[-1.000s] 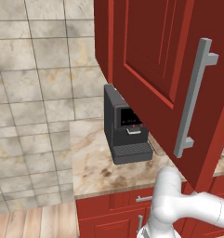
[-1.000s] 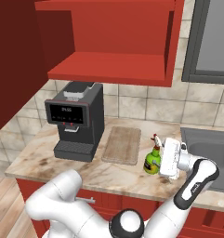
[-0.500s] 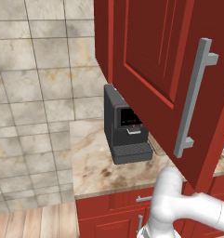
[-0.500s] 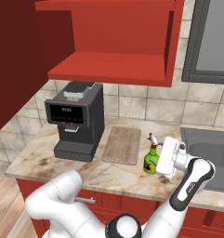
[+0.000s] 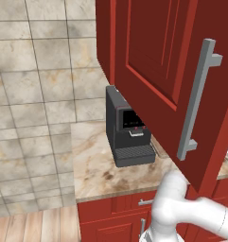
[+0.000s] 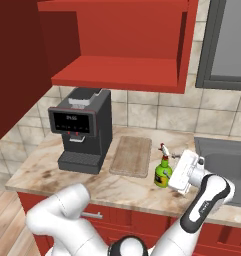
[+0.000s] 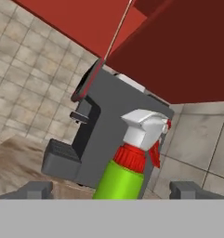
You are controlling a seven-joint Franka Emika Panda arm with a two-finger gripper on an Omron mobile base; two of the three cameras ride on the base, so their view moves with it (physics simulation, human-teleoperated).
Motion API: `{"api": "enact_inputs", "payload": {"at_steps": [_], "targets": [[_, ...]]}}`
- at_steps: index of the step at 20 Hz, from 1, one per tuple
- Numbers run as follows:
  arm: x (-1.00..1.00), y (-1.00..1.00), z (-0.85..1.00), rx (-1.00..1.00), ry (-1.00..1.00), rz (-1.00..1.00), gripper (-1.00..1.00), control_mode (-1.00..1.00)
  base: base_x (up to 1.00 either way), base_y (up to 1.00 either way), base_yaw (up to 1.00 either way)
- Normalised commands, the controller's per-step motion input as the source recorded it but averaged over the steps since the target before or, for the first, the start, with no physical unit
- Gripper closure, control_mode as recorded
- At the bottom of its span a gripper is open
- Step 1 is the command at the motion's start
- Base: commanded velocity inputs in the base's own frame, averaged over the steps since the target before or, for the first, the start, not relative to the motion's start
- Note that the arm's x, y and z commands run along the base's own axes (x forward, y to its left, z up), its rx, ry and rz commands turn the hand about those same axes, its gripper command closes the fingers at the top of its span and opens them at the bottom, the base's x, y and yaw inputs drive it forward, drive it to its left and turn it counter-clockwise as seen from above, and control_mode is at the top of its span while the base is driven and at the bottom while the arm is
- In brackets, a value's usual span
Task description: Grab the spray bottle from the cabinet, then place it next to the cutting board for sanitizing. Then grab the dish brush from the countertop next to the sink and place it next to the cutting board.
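My gripper, fingers spread wide and holding nothing, flanks the green spray bottle standing on the countertop beside the cutting board; coffee machine beyond.

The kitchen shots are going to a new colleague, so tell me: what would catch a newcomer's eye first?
The green spray bottle with its red and white trigger stands on the countertop just right of the cutting board, with the claw open around it. Left of the board sits a dark coffee machine. Above hangs the red cabinet, its door swung wide.
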Motion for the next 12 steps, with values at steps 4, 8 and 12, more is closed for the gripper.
{"api": "enact_inputs", "payload": {"at_steps": [4, 8, 12], "targets": [[-0.35, -0.35, 0.29, 0.01, 0.00, -0.20, -1.00, -1.00, 0.00, 0.00, 0.00], [-0.49, -0.08, 0.63, 0.00, 0.01, -0.20, -1.00, -1.00, 0.00, 0.00, 0.00], [-0.69, 0.02, 0.62, 0.00, 0.00, -0.12, -1.00, -1.00, 0.00, 0.00, 0.00]]}}
